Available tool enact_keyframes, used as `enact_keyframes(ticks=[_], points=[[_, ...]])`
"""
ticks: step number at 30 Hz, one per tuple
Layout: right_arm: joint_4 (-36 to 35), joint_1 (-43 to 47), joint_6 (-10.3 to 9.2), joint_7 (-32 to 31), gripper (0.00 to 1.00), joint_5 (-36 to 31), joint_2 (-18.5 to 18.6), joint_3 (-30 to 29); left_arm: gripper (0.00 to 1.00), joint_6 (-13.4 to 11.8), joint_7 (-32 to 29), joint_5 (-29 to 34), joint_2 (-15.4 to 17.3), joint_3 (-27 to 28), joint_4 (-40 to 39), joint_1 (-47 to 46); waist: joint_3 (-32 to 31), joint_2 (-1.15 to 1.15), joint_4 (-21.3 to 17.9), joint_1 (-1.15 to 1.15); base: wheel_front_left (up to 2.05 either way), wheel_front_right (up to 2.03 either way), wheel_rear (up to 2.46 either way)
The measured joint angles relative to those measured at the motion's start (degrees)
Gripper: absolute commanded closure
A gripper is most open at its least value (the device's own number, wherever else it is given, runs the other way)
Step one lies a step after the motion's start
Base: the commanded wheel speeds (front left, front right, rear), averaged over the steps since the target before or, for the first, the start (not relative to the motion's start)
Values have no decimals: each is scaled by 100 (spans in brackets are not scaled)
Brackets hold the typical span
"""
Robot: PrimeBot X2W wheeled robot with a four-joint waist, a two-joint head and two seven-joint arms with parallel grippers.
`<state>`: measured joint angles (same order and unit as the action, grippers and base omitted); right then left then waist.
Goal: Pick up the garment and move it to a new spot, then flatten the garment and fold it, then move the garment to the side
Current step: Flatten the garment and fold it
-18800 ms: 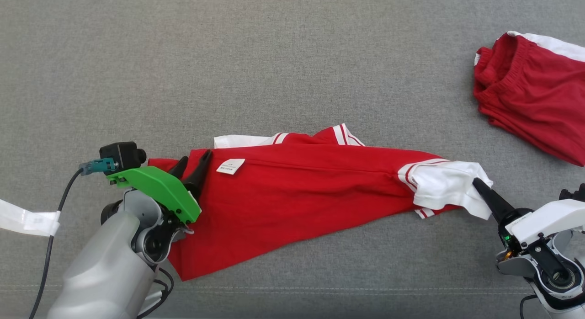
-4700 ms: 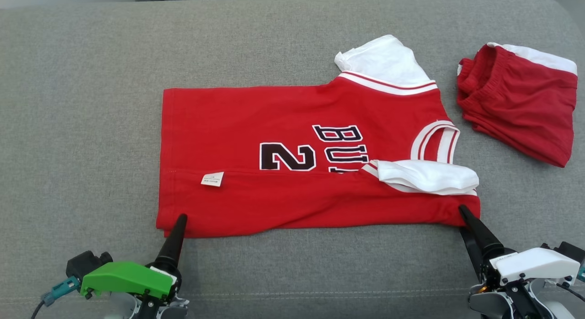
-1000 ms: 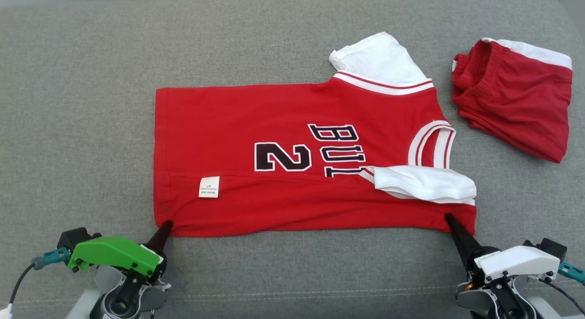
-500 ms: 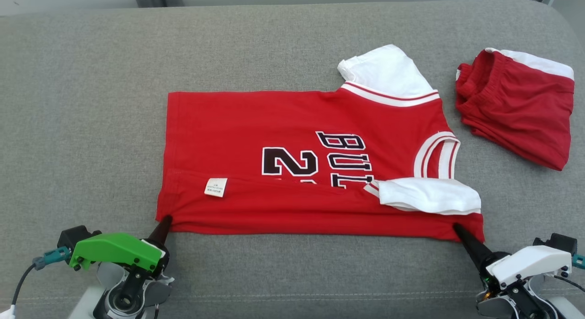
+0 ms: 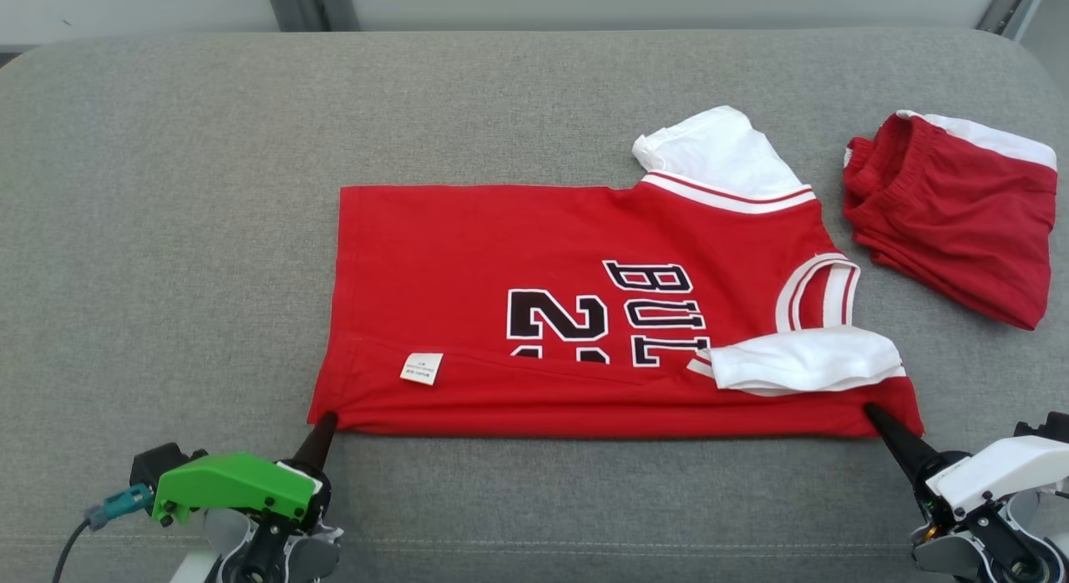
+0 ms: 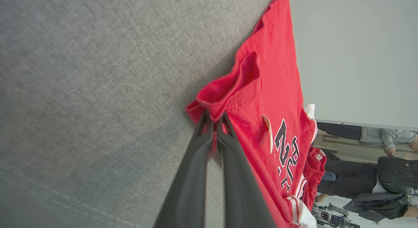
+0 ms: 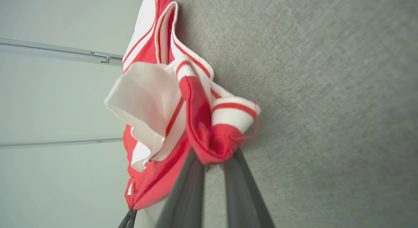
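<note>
Garment [image 5: 501,249] | print [image 5: 647,311] half under fold [image 5: 585,395] — left hand [image 5: 326,418], right hand [image 5: 870,411] clamp corners

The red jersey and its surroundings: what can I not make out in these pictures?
Head view: jersey lettering, lower part hidden under the folded near strip.
Head view: label print, too small to read.
Head view: shorts, inner layers hidden by their own fold.

Lettering [image 5: 647,311] on jersey [image 5: 468,249]: lower part hidden under folded-over flap [image 5: 585,399] and white sleeve [image 5: 806,359]; label [image 5: 422,368] print illegible
</note>
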<state>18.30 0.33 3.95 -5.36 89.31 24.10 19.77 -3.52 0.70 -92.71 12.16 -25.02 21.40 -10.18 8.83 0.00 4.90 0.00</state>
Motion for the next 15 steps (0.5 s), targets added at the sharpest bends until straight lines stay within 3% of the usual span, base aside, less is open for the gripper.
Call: enact_keyframes(ticks=[6,15], points=[[-93,189,2,24,95,152,-177,7,100,54,231,-146,-210,64,-177,281,-45,0,109,0,0,0,0],[-216,594,8,25,96,202,-282,130,100,98,493,15,-123,58,-287,724,-196,0,155,0,0,0,0]])
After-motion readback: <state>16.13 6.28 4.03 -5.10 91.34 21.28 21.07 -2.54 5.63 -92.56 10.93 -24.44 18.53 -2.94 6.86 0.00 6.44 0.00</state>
